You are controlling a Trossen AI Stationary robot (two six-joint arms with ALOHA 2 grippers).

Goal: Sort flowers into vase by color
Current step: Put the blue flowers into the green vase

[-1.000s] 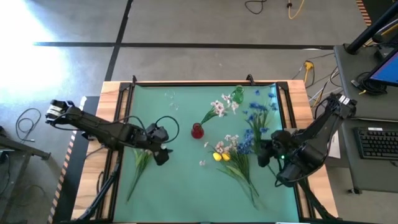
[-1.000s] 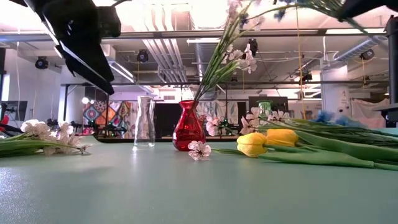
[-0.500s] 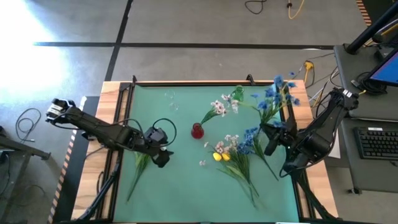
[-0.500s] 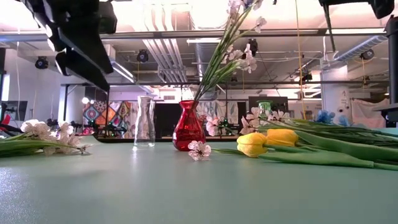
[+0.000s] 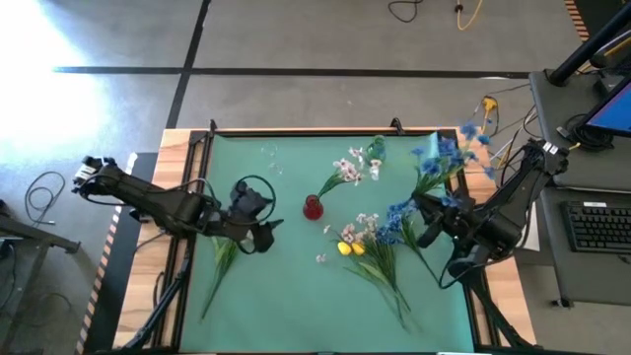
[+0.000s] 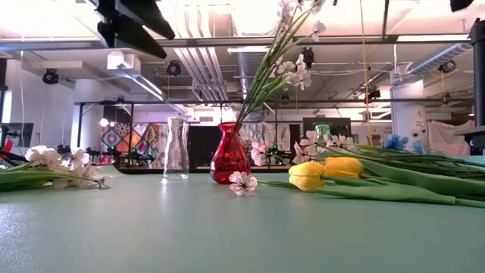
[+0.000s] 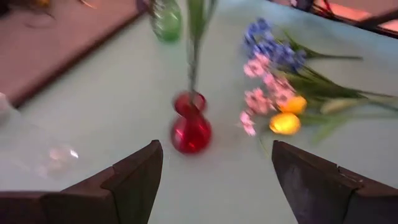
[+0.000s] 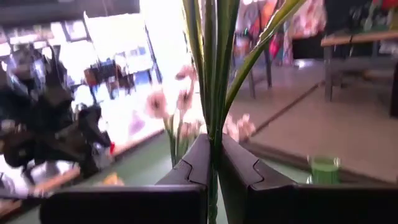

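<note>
1. At the right edge of your green tabletop (image 5: 296, 296), the right end effector (image 5: 426, 221) is clamped together on the stems of a blue flower spray (image 5: 446, 158), holding it off the mat.
2. Your left end effector (image 5: 264, 235) hovers left of the red vase (image 5: 313, 207), its fingers (image 7: 134, 177) apart and empty.
3. The red vase holds pinkish-white blossoms (image 5: 345, 170).
4. Yellow tulips (image 5: 347, 248) lie mid-table, with a white spray (image 5: 225, 258) at left.

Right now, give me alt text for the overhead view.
The right claw holds a blue flower spray raised at the green table's right edge. The open left claw hovers left of a red vase holding pinkish-white blossoms.
</note>
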